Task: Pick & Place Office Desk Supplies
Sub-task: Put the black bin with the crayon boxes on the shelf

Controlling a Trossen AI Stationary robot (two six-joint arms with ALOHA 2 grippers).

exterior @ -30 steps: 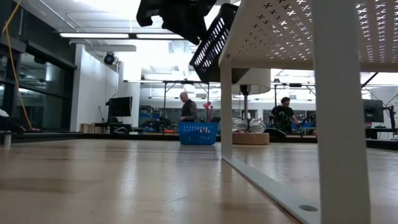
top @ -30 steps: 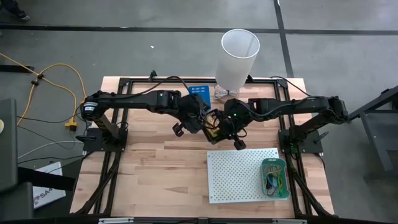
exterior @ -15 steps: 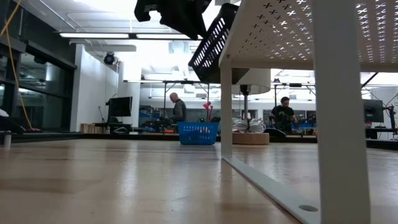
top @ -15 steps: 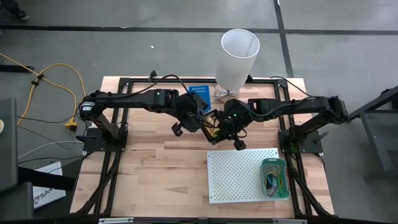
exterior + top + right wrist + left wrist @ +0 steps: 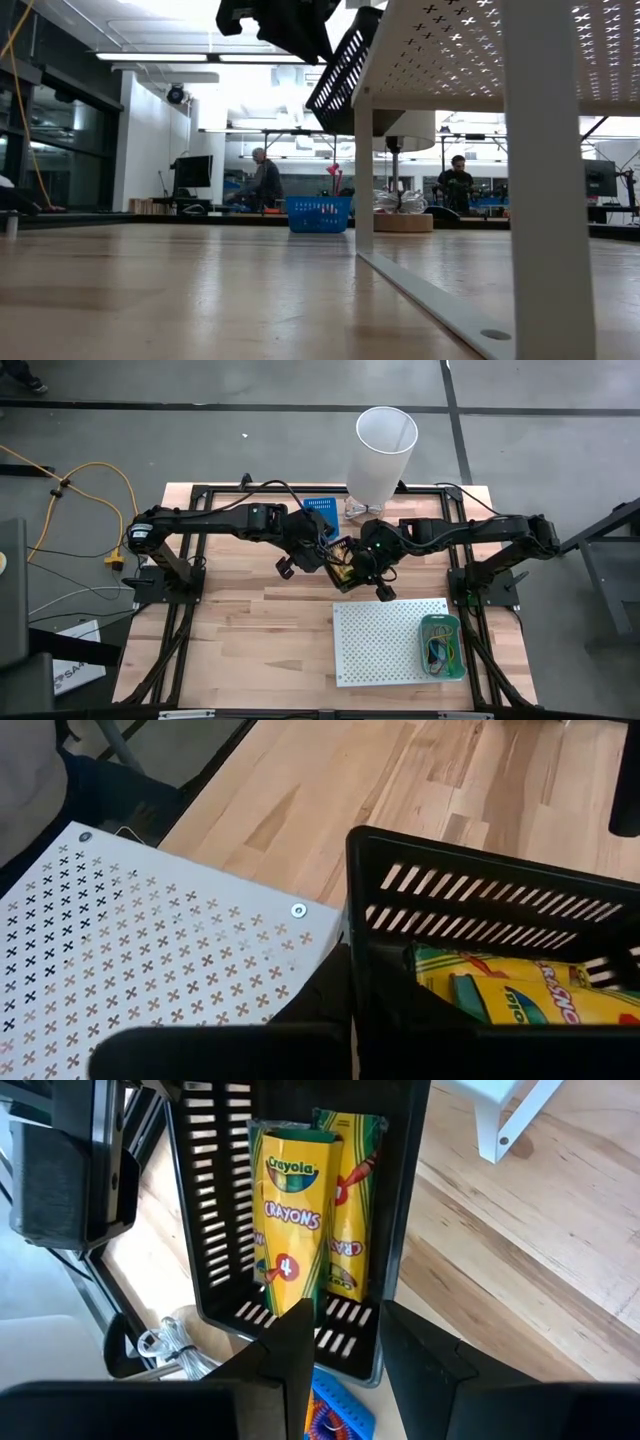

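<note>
A black slotted basket (image 5: pixel 339 552) hangs in the air over the middle of the table, tilted in the low view (image 5: pixel 341 62). Three yellow crayon packs (image 5: pixel 292 1192) lie inside it, some also visible in the right wrist view (image 5: pixel 505 992). My left gripper (image 5: pixel 324 557) meets the basket from the table's left, my right gripper (image 5: pixel 360 566) from the right. Only the right is shut on it. A green basket (image 5: pixel 441 647) with rubber-band loops sits on the white perforated board (image 5: pixel 385 640). My left gripper (image 5: pixel 345 1330) is part open around the basket's end wall (image 5: pixel 345 1342) near a corner, one finger (image 5: pixel 293 1342) inside by the crayon packs and one (image 5: pixel 418 1352) outside. The basket is lifted clear and tilted. My right gripper (image 5: pixel 350 1005) is on the basket's slotted side wall (image 5: pixel 372 970). One finger (image 5: pixel 322 988) lies against the outside; the wall hides the other. The basket is clear of the table.
The tall white bin (image 5: pixel 382 452) stands at the far edge, with a blue basket (image 5: pixel 318 507) to its left. The raised perforated board's legs (image 5: pixel 364 170) stand on the right near part. Bare wood (image 5: pixel 260 640) lies to the left. People move in the room behind.
My left gripper has shifted slightly up. The basket has stayed in the air between both grippers, still tilted.
</note>
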